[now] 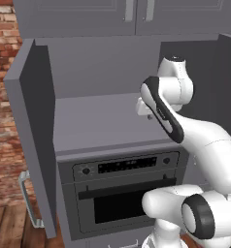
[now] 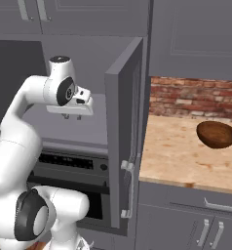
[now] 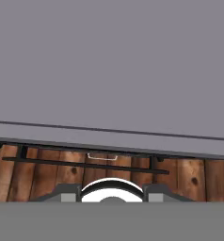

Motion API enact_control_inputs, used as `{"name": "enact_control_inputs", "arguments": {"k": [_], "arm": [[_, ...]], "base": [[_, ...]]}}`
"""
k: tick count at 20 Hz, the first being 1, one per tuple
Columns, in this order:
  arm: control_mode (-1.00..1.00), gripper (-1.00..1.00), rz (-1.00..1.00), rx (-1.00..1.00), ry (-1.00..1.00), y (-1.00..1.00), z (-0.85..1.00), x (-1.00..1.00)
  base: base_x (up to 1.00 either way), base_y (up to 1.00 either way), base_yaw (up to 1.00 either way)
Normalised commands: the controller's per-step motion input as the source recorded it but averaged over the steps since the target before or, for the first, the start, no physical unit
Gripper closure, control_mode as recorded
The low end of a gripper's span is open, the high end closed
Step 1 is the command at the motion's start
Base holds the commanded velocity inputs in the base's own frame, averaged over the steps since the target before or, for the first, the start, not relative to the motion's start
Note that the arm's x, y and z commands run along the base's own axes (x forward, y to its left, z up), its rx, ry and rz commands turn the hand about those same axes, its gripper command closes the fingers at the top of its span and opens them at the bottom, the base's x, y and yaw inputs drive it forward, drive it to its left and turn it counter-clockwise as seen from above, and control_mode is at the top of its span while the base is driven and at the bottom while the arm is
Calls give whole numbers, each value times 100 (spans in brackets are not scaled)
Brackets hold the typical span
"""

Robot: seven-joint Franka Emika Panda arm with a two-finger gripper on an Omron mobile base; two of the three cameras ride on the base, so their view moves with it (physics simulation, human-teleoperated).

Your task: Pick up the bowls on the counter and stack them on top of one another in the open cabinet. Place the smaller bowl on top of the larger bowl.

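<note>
A wide, glossy dark reddish-brown wooden bowl (image 2: 217, 134) sits on the mottled tan counter (image 2: 171, 156). The gripper (image 2: 72, 117) hangs over the flat grey shelf (image 1: 98, 121); I cannot tell how wide its jaws stand.

Red brick wall (image 2: 196, 97), wood floor (image 1: 8, 225).

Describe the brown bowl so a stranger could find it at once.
Start at the tan counter under the red brick wall, right of the open grey door. The bowl sits near the wall toward the counter's right end: glossy, dark reddish-brown, the lone dish on it.
</note>
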Motion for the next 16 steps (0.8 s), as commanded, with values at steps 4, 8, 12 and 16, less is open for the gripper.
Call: {"name": "enact_control_inputs", "arguments": {"k": [4, 8, 12, 16], "arm": [[-100, -100, 0, 0, -2, 0, 0, -9], [-100, -100, -1, -1, -9, 3, 2, -29], [-100, -100, -1, -4, -11, 5, 11, -33], [-100, -100, -1, -3, -8, 0, 16, -33]], "base": [[0, 0, 0], [0, 0, 0], [0, 0, 0], [0, 0, 0]]}}
